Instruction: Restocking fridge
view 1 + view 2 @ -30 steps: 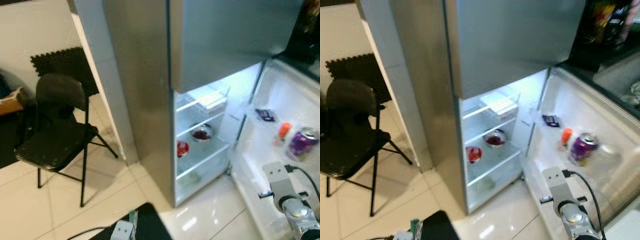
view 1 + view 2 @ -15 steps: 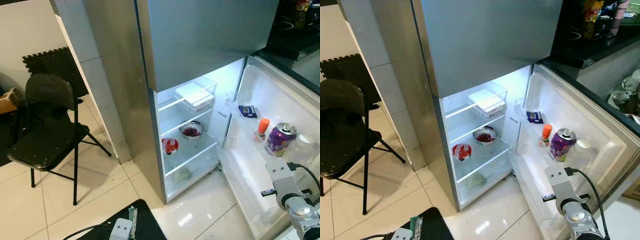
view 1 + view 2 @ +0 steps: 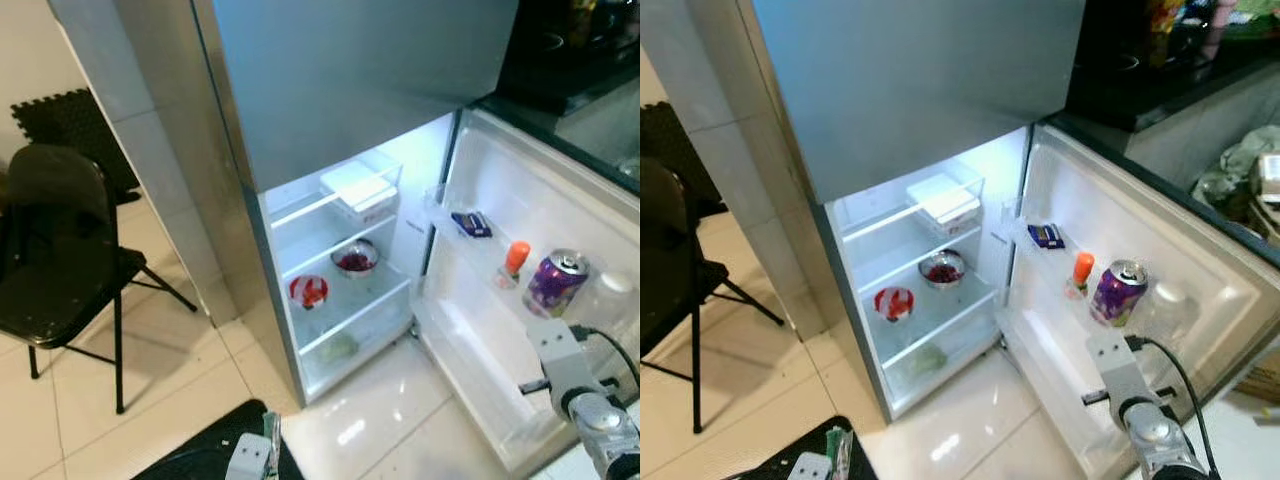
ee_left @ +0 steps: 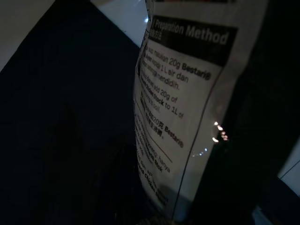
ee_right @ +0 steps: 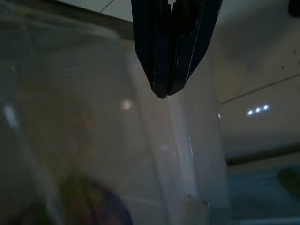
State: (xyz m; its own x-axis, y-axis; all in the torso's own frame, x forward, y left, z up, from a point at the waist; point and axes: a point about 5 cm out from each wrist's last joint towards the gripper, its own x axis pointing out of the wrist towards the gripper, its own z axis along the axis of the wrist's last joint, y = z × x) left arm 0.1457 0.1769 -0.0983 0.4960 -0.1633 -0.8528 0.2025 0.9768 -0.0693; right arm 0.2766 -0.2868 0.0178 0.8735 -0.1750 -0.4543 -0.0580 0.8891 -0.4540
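Since half a second earlier the whole view had slid sideways, the camera's own doing, so the fridge stood a little more to the left in the head views while its contents kept their places. Nearest, low at the frame's bottom edge, the left gripper [image 3: 262, 452] held a white packet [image 4: 180, 108] printed with a preparation method, its fingers closed around it; the packet stood roughly upright between them, long axis along the fingers. On the other side the right gripper [image 5: 169, 47] had its two black fingers pressed together, holding nothing, and its arm hung just in front of the open fridge door [image 3: 560, 200].

Farther off, the door shelf carried a purple can [image 3: 553, 283], an orange-capped bottle [image 3: 514, 259] and a small dark packet [image 3: 470, 223]. Beyond that, the fridge's lit compartment [image 3: 340, 260] held a white box [image 3: 357, 186] on the upper shelf and a bowl of red fruit [image 3: 354, 258] beside a red cup [image 3: 308, 291] below.

The packet lay well short of the shelves, which were ahead and slightly right of the left arm. The reach would likely go forward and up, with the door side nearer the empty right arm.
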